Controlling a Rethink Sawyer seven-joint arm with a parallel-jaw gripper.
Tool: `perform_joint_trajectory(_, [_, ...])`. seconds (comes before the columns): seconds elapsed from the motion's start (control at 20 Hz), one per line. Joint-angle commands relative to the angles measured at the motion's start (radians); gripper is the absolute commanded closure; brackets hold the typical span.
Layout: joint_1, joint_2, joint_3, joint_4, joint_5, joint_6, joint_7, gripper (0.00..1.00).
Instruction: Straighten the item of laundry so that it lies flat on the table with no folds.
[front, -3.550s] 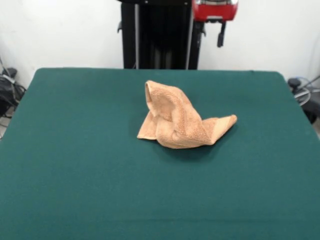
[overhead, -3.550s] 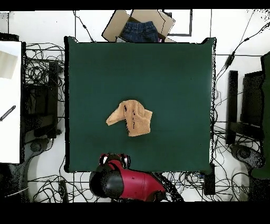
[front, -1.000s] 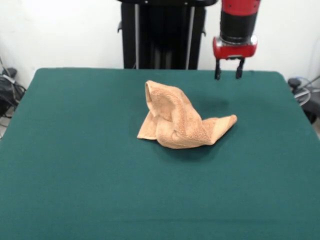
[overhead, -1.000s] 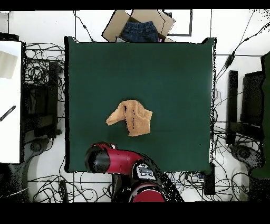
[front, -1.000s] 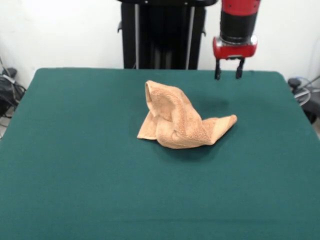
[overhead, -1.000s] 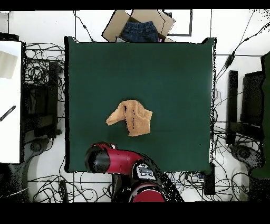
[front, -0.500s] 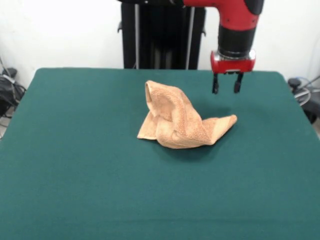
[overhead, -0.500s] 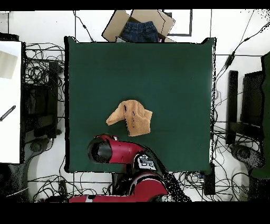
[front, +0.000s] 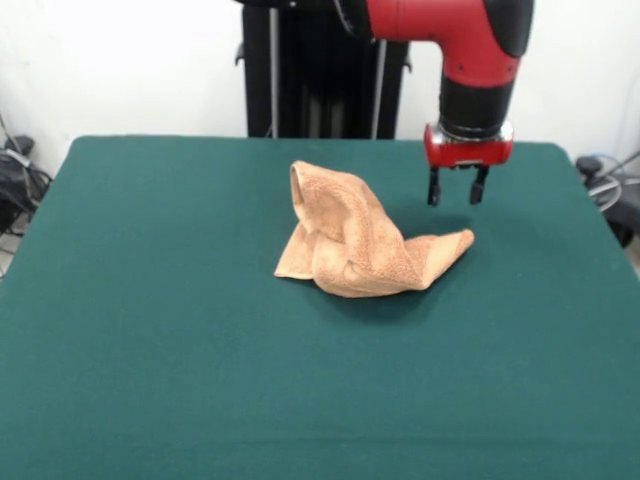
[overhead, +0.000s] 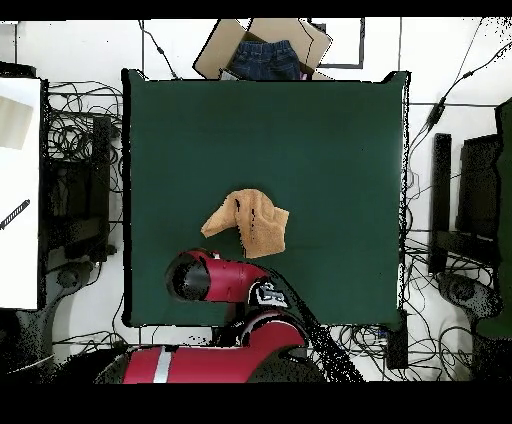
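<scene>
The item of laundry (front: 355, 243) is an orange-tan towel, crumpled in a peaked heap near the middle of the dark green table (front: 150, 300). One corner sticks out to the right in the front view. My gripper (front: 456, 197) hangs open just above and behind that corner, not touching the cloth, with nothing between its fingers. In the overhead view the towel (overhead: 250, 222) lies bunched on the table (overhead: 300, 130), and the red arm (overhead: 200, 279) sits below and left of it, hiding the gripper underneath.
A cardboard box (overhead: 265, 48) with blue jeans inside stands beyond the table's top edge in the overhead view. Cables lie all around the table. A white surface (overhead: 20, 190) runs along the left side.
The arm has swung in from the table's edge and come down toward the towel's protruding corner. The gripper stays open. The towel has not moved.
</scene>
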Motion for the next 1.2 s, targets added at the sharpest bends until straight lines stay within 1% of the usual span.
perform_joint_trajectory(0.05, [0.017,0.069,-0.008,-0.116,0.066,-0.011,0.209,0.00])
perform_joint_trajectory(0.4, [0.035,0.092,-0.016,-0.146,0.089,0.001,0.220,0.00])
perform_joint_trajectory(0.65, [0.027,0.120,-0.013,-0.179,0.102,0.019,0.210,0.00])
perform_joint_trajectory(1.05, [0.040,0.113,-0.037,-0.219,0.132,0.093,0.206,0.00])
perform_joint_trajectory(1.2, [0.042,0.112,-0.041,-0.225,0.134,0.103,0.207,0.00])
